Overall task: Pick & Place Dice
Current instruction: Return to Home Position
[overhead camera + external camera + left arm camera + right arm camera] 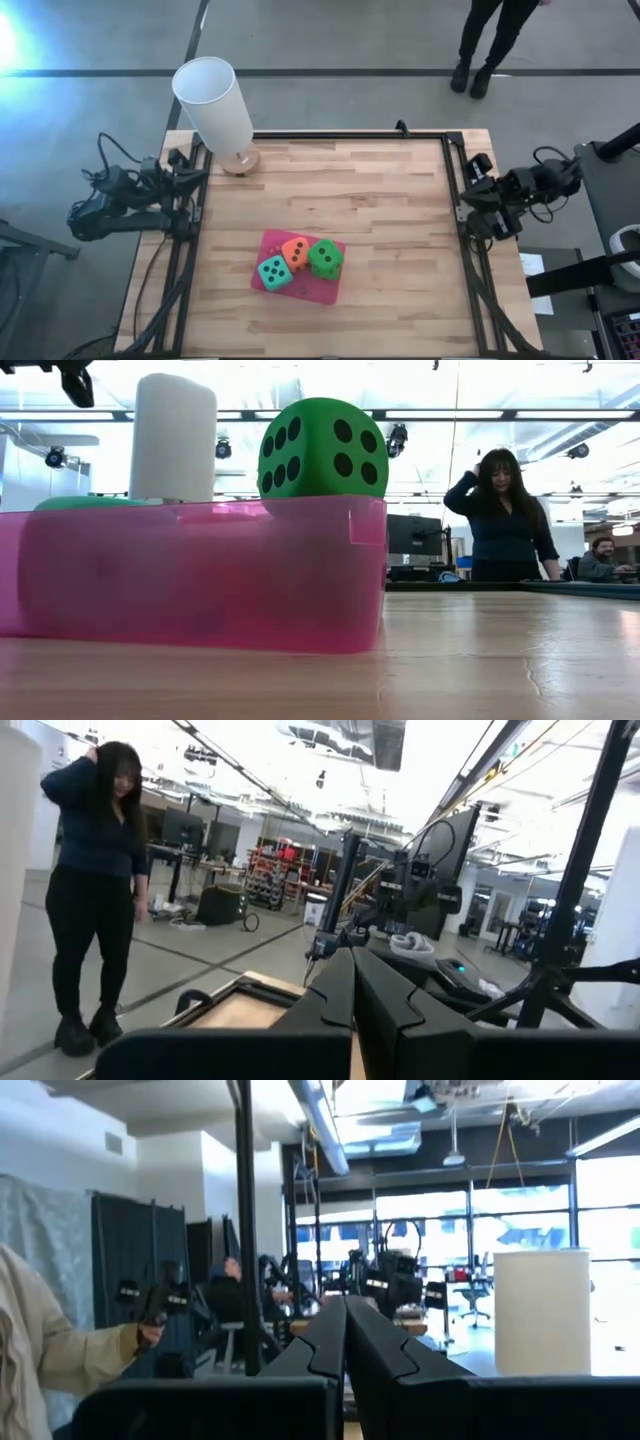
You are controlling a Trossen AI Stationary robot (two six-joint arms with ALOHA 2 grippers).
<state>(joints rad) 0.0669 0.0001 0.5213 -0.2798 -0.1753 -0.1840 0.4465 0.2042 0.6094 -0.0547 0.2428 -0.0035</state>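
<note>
Three dice lie close together on the pink tray point(325, 290) near the table's front middle: a teal die point(273, 271), an orange die point(296, 253) and a green die point(325, 258). In the low view the green die point(322, 448) rises above the tray's translucent wall point(200, 575). My left gripper point(196, 174) is shut and drawn back at the table's left edge; its fingers point(345, 990) lie closed together. My right gripper point(468, 200) is shut and drawn back at the right edge, its fingers point(338, 1335) also closed. Both are far from the dice.
A white cylinder lamp point(213, 100) on a round wooden foot point(240, 160) stands at the far left corner. A black frame point(452, 180) runs along the table's edges. A person point(488, 40) stands beyond the far edge. Bare wood point(400, 230) surrounds the tray.
</note>
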